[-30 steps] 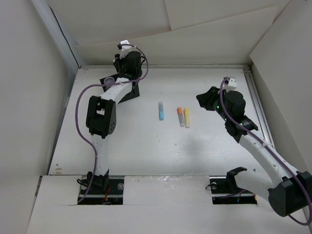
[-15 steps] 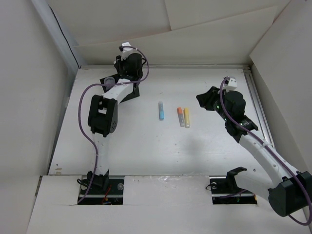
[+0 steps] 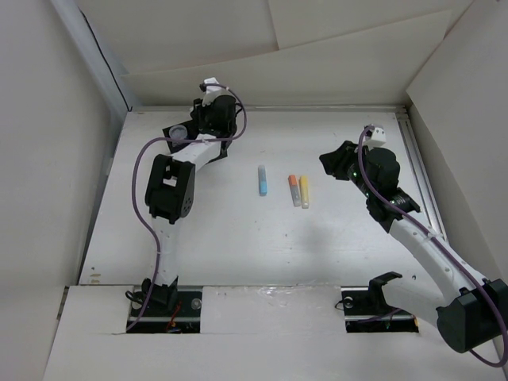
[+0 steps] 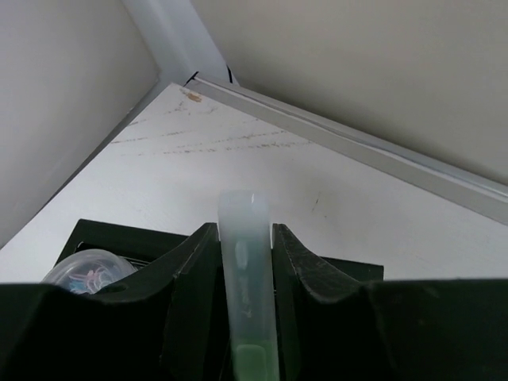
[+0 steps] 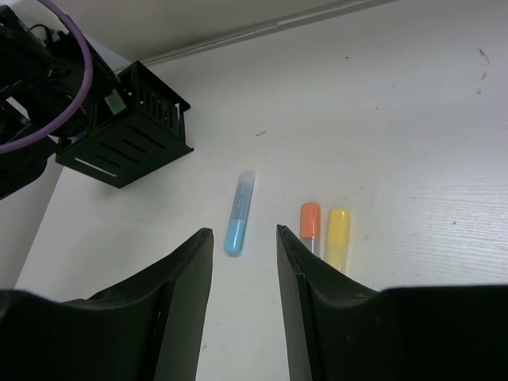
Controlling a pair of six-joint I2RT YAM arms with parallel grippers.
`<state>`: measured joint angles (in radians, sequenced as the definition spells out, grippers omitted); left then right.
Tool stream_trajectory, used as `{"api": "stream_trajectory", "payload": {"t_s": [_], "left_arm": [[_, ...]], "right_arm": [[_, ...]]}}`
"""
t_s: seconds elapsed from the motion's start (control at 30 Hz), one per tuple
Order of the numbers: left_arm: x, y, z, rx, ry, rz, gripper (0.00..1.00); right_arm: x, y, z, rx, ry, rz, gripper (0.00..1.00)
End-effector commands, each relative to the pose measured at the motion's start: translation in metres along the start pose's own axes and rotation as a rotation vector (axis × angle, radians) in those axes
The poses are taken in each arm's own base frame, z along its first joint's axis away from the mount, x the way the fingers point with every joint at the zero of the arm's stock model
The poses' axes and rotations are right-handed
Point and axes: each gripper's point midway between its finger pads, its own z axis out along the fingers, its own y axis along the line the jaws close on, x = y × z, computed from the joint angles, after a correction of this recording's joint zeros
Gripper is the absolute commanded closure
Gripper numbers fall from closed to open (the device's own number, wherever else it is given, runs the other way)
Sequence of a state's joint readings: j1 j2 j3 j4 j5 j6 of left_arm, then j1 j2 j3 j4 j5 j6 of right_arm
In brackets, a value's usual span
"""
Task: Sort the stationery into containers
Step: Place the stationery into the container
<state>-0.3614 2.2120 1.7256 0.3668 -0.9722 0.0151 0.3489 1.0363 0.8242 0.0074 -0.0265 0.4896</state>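
My left gripper [image 3: 211, 125] is opening around the green marker [image 4: 246, 278], whose clear cap sticks out past the fingertips. It hovers over the black organizer [image 4: 111, 236] at the table's far left [image 3: 219, 149]. The clear round cup piece [image 4: 86, 267] sits in the organizer's left part [image 3: 178, 130]. The light blue marker [image 3: 262, 181], orange marker [image 3: 293, 189] and yellow marker [image 3: 304, 191] lie mid-table. My right gripper [image 5: 243, 232] is open and empty, raised above the light blue [image 5: 238, 213], orange [image 5: 309, 222] and yellow [image 5: 338, 234] markers.
White walls close in the table at the back and left [image 4: 71, 95]. A metal rail [image 3: 419, 171] runs along the right edge. The organizer also shows in the right wrist view [image 5: 127, 135], with the left arm above it.
My left gripper with the green marker has shifted a little to the right over the organizer. The right arm and the three loose markers have not moved.
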Motion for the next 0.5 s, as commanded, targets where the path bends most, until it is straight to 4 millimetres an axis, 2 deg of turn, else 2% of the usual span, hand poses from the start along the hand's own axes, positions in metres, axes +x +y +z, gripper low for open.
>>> {"api": "stream_trajectory", "payload": {"t_s": [0.0,0.07,0.2,0.23,0.3,0.33,0.4,0.47], "left_arm": [[-0.040,0.009,-0.015,-0.013,-0.060,-0.093,0.70],[-0.043,0.012,-0.017,-0.012,-0.059,-0.099,0.60],[-0.058,0.020,-0.024,0.001,-0.065,-0.143,0.48],[-0.070,0.023,-0.028,0.013,-0.073,-0.168,0.47],[-0.075,0.027,-0.033,0.028,-0.073,-0.184,0.45],[-0.092,0.031,-0.038,0.046,-0.091,-0.222,0.45],[-0.103,0.035,-0.045,0.075,-0.094,-0.260,0.45],[-0.125,0.029,-0.068,0.150,-0.115,-0.287,0.49]], "right_arm": [[-0.032,0.022,-0.006,-0.059,-0.087,-0.011,0.56],[-0.032,0.022,-0.006,-0.059,-0.087,-0.011,0.56],[-0.032,0.022,-0.006,-0.059,-0.087,-0.011,0.56],[-0.032,0.022,-0.006,-0.059,-0.087,-0.011,0.56],[-0.032,0.022,-0.006,-0.059,-0.087,-0.011,0.56],[-0.031,0.024,-0.006,-0.067,-0.083,-0.011,0.56],[-0.031,0.024,-0.006,-0.067,-0.082,-0.011,0.56],[-0.031,0.024,-0.006,-0.067,-0.082,-0.011,0.56]]}}
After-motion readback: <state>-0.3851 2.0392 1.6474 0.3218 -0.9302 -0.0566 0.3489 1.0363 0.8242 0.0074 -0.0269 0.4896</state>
